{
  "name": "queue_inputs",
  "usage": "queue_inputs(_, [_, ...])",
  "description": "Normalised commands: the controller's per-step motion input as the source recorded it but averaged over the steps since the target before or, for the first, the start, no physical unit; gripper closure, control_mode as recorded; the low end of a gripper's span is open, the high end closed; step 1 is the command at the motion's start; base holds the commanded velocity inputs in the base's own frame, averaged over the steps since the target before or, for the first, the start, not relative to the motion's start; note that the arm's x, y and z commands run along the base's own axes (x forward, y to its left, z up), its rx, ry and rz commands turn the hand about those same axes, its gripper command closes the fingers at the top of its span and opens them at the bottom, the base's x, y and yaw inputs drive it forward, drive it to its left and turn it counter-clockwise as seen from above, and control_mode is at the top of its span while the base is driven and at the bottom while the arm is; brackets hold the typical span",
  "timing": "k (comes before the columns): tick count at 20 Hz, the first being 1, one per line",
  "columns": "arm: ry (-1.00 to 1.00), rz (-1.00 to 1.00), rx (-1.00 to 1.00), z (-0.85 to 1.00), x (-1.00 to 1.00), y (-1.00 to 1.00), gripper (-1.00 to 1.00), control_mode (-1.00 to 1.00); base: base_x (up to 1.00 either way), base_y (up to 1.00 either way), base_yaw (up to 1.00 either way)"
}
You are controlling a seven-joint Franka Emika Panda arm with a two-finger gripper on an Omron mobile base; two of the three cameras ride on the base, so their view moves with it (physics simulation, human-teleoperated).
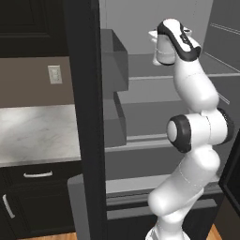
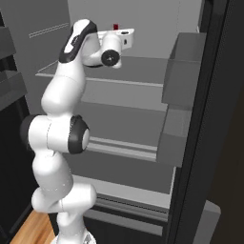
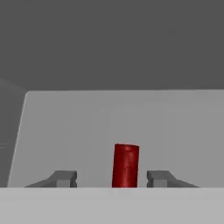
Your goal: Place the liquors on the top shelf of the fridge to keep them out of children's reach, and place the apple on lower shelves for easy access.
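The tool (image 3: 111, 178) stood released, its two dark fingertips (image 3: 65, 178) parted on either side of the red cap of the slim white liquor bottle (image 3: 126, 165), touching neither. The cap bore no readable writing. The bottle stood on the pale grey top shelf (image 2: 143, 66) of the black-framed fridge (image 1: 86, 140), grey lipped shelves (image 2: 124, 148) below.

We see the hand (image 3: 112, 179) with its jaws parted, a gap on each side of the red cap (image 3: 126, 165) between them. Beyond the cap, the top shelf (image 2: 138, 66) lies bare to the fridge's far wall. Door bins (image 2: 183, 71) crowd the right side, and more bins (image 1: 114, 61) the left.
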Motion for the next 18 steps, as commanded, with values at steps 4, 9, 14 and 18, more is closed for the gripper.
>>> queue_inputs(4, [-0.01, 0.00, 0.00, 0.00, 0.00, -0.01, -1.00, -1.00, 0.00, 0.00, 0.00])
queue_inputs(9, [0.00, 0.00, -0.03, 0.02, -0.06, 0.00, -1.00, -1.00, 0.00, 0.00, 0.00])
queue_inputs(14, [0.00, 0.00, -0.07, 0.15, -0.55, 0.00, -1.00, -1.00, 0.00, 0.00, 0.00])
queue_inputs(18, [0.11, 0.00, -0.07, 0.06, -0.94, -0.05, -1.00, -1.00, 0.00, 0.00, 0.00])
